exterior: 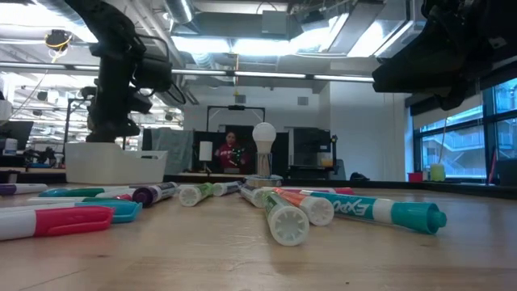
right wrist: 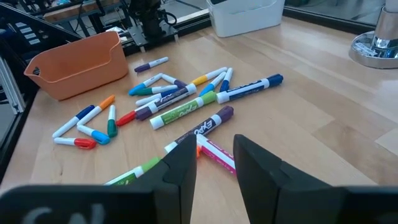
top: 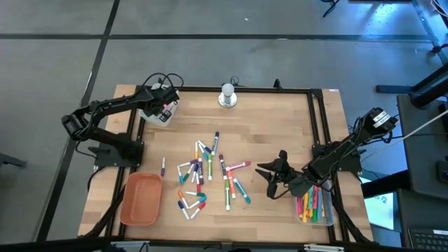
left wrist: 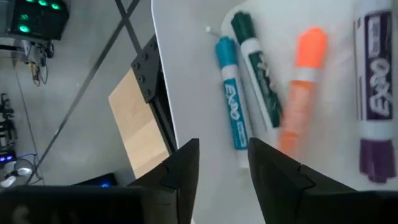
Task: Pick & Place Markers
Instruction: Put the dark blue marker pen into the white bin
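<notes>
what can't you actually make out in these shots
- Inside of the white plastic tray: in the high view the left gripper hangs over it, hiding its contents.
- Orange marker in the left wrist view: motion-blurred, label unreadable.
- Purple-capped white marker: cut off by the picture's edge.
- Clear plastic tray of markers: partly under the right arm; count too small to tell.
- Orange plastic tray: its near wall hides its floor in the right wrist view.

Orange tray [top: 141, 199], white tray [right wrist: 244, 16], multicoloured markers [top: 210, 171], seemingly.

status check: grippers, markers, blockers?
Left gripper open over white tray, empty. Right gripper open, empty, raised beside the marker pile. Nothing blocking.
</notes>
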Motion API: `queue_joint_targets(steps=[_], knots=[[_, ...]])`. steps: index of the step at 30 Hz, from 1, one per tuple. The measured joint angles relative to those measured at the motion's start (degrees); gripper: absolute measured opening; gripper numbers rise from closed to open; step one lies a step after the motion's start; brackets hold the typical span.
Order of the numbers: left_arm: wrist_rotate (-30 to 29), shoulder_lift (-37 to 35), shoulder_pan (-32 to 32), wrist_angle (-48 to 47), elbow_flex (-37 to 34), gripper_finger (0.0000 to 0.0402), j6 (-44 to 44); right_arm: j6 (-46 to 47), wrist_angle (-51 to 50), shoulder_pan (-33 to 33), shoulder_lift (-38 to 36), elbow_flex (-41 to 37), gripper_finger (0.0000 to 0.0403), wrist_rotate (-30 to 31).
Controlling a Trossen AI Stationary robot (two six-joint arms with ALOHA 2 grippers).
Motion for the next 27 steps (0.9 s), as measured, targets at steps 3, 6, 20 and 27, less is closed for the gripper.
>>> queue_joint_targets(steps=[3,6,20,27], knots=[[0.28,0.01,0.00,1.62,-0.02,0.0141,-0.61,0.07,0.00,0.00,0.00,0.00,0.0107,0.01],[5.49,-0.01,-0.42,5.38,-0.02,0.0145,-1.57,0.07,0.00,0.00,0.00,0.00,0.0107,0.28],[33.67,0.05,-13.47,36.38,-0.02,0.0137,1.21,1.97,-0.02,0.00,0.00,0.00,0.0107,3.08],[36.52,4.52,-23.78,45.73,0.00,0.0137,2.37,2.03,-0.02,0.00,0.00,0.00,0.0107,3.08]])
